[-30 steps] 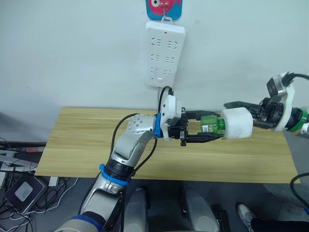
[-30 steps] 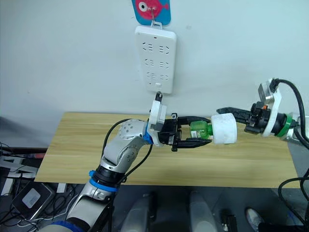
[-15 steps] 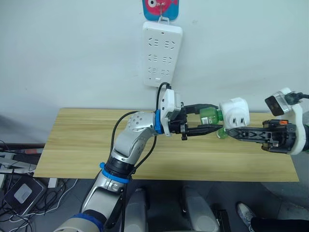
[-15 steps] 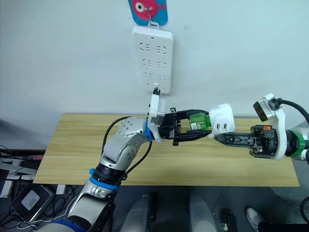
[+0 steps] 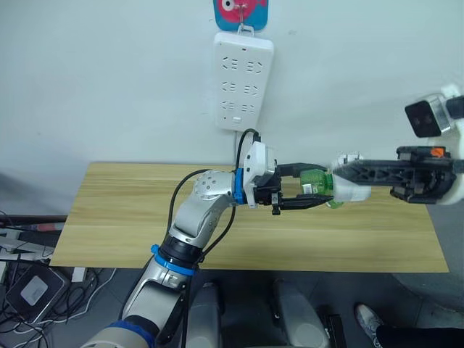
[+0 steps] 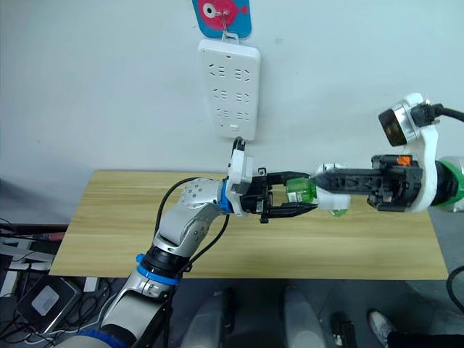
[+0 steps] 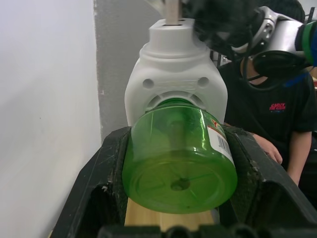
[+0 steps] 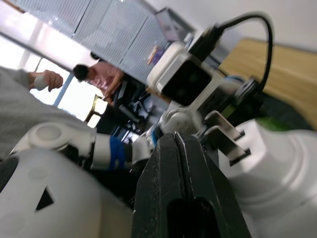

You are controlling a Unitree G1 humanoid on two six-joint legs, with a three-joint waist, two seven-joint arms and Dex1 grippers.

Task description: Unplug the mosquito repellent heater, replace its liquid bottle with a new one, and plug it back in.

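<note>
The mosquito repellent heater (image 5: 350,190) is a white block held in the air above the wooden table (image 5: 123,217), with a green liquid bottle (image 5: 313,187) screwed into its underside. My left gripper (image 5: 319,187) is shut on the bottle, one black finger on each side of it (image 7: 181,161). From the right, my right gripper (image 5: 341,172) is shut on nothing, its fingers lying across the white body (image 8: 282,173). In the left wrist view the heater (image 7: 173,82) sits just beyond the bottle's round base.
A long white power strip (image 5: 244,83) hangs on the wall above the table's back edge, under a blue fish hook. A person in a black shirt (image 7: 285,114) is visible in the left wrist view. Cables and boxes lie on the floor at the left (image 5: 29,279).
My right wrist has rolled and risen, its fingers now hiding the heater's pronged face from the camera. The left gripper has stayed on the bottle, barely moving.
</note>
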